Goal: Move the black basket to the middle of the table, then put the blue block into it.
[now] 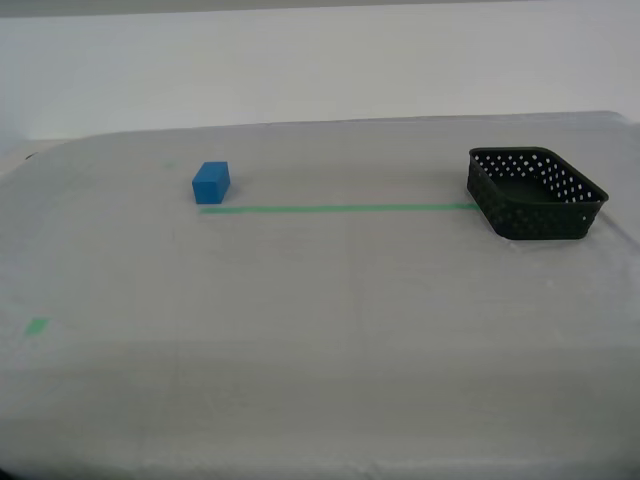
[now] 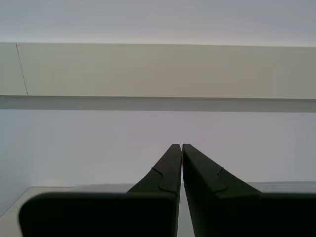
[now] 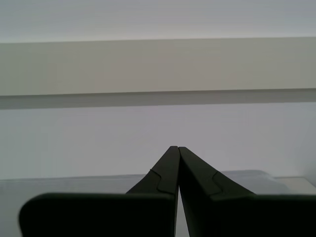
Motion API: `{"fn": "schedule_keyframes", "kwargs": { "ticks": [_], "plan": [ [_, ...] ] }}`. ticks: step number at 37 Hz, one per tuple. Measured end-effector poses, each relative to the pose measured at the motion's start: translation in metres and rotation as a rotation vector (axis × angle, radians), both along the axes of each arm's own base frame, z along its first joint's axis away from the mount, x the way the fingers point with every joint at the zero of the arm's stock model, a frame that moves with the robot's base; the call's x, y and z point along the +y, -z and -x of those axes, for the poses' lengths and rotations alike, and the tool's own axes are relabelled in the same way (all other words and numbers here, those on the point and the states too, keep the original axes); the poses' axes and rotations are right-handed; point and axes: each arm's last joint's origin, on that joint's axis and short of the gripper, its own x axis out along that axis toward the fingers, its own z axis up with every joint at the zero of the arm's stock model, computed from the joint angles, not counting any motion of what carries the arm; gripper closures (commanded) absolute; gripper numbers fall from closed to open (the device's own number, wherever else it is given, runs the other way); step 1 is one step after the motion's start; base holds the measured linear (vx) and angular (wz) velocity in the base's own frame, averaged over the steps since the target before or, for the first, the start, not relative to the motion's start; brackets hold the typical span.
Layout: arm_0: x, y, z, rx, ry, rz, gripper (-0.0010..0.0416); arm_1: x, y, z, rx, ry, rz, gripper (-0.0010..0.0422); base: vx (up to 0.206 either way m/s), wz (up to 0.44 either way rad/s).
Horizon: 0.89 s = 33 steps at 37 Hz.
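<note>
The black basket [image 1: 536, 193] stands at the exterior view's right on the table [image 1: 320, 330], at the right end of the green tape line [image 1: 340, 208]. The blue block [image 1: 211, 182] sits at the left end of that line, far from the basket. No arm shows in the exterior view. My first gripper [image 3: 177, 148] is shut and empty, pointing at the wall above the table's far edge. My second gripper [image 2: 181, 146] is shut and empty too, also facing the wall. Neither wrist view shows the basket or the block.
A small green mark [image 1: 36, 325] lies near the table's left front. Another faint green mark [image 1: 168, 165] lies behind the block. A pale wall [image 1: 320, 60] runs behind the table.
</note>
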Motion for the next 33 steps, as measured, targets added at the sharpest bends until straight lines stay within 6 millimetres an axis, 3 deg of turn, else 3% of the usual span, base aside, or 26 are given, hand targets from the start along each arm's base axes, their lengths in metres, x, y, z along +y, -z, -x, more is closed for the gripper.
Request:
{"fn": "schedule_keyframes", "kwargs": {
  "ticks": [14, 33],
  "plan": [
    [0.000, -0.016, -0.006, 0.191, 0.001, -0.019, 0.0407, 0.000, 0.000, 0.000, 0.000, 0.000, 0.000, 0.0412, 0.000, 0.000],
    [0.000, -0.056, -0.009, 0.443, 0.003, -0.020, 0.0407, 0.000, 0.000, 0.000, 0.000, 0.000, 0.000, 0.0412, 0.000, 0.000]
  ]
}}
